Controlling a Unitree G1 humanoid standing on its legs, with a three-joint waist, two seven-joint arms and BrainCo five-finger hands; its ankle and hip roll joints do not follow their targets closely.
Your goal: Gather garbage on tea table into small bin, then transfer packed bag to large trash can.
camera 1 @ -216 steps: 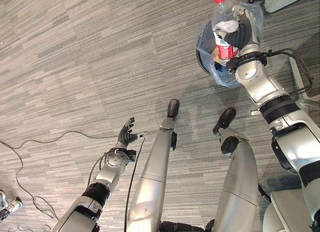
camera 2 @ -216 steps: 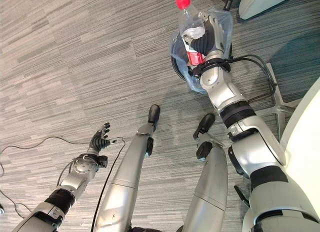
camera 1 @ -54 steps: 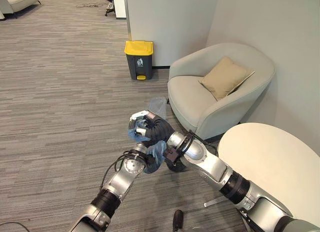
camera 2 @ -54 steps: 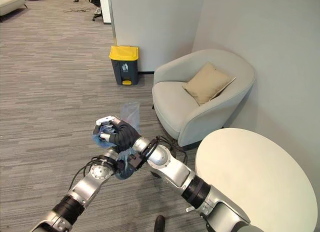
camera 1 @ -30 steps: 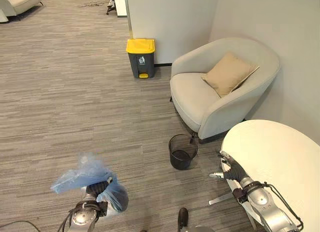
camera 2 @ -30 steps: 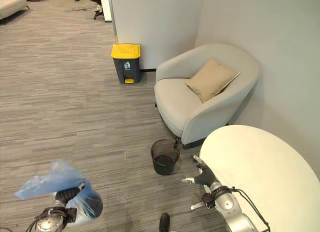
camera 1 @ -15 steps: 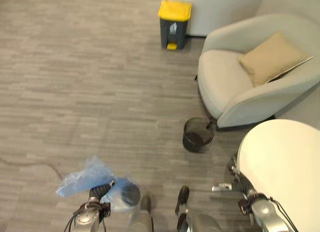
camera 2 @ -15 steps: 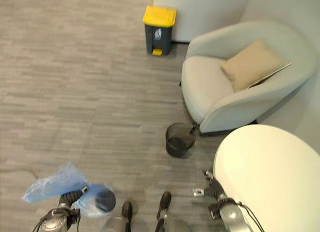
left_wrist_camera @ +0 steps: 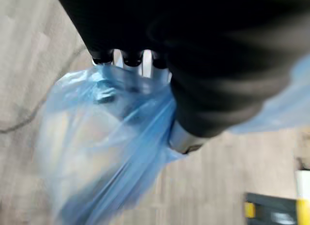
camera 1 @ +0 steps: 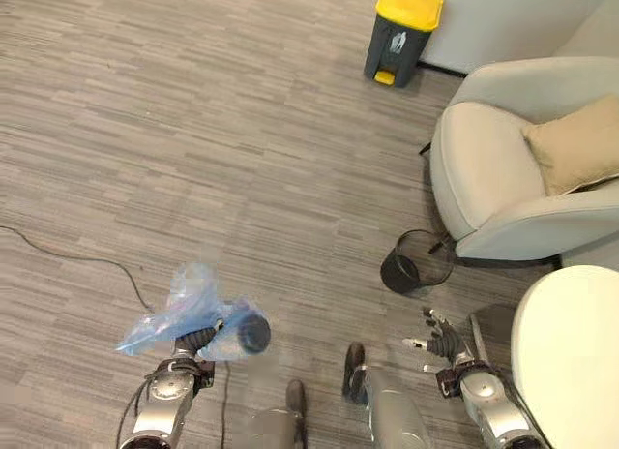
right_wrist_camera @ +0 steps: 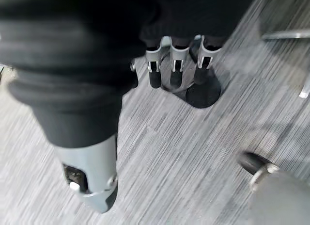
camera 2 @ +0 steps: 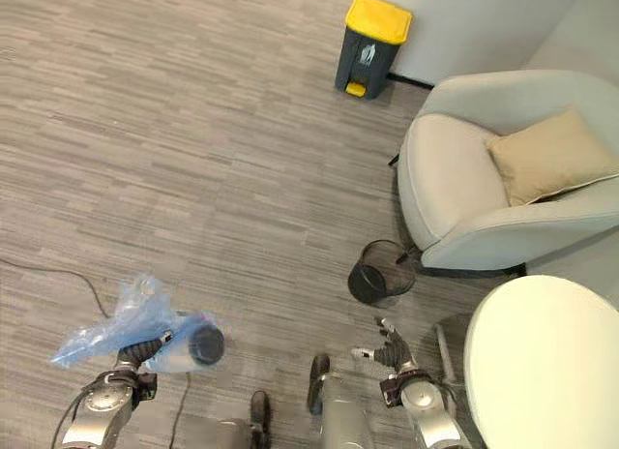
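Low at the robot's left side, the left robot hand is gripping the gathered neck of the blue packed bag, so gathering looks finished. Beside the table, the right robot hand is hanging slack and holding nothing. Carrying to the yellow-lidded large trash can, well apart, is remaining; its label is unreadable.

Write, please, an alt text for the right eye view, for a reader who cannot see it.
The robot's left hand grips a blue plastic bag of rubbish above grey carpet. Its right hand hangs open and holds nothing beside a round white table. Ahead stand a small black bin, a pale armchair and a yellow-lidded trash can.
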